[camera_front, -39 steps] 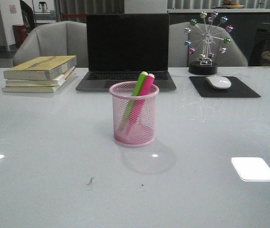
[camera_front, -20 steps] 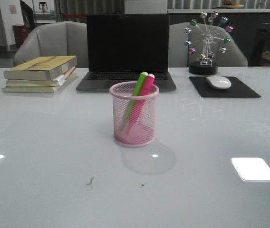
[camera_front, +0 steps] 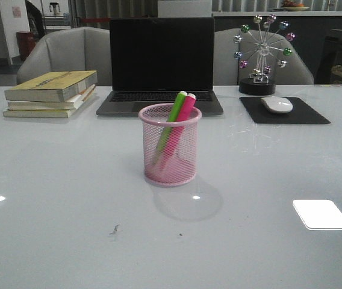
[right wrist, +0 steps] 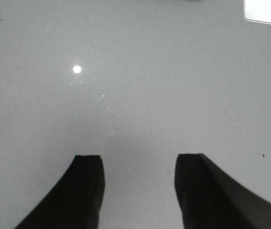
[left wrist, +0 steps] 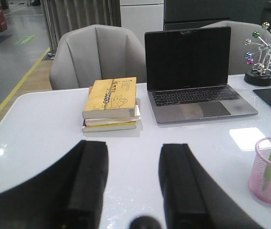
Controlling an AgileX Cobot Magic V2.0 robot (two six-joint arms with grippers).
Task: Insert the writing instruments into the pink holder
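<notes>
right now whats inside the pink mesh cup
Two highlighters lean inside the pink holder: the green highlighter and the pink highlighter, capped ends above the rim. Their lower tips blur behind the mesh.

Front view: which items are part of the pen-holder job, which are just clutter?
Job items:
green highlighter
pink highlighter
pink holder, both markers already inside

Clutter:
laptop
stack of books
mouse
mousepad
ferris-wheel ornament

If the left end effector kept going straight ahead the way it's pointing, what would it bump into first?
Probably the stack of books. The open left end effector points across bare table toward them, with nothing between. Depth is hard to judge, so it might pass over them.
</notes>
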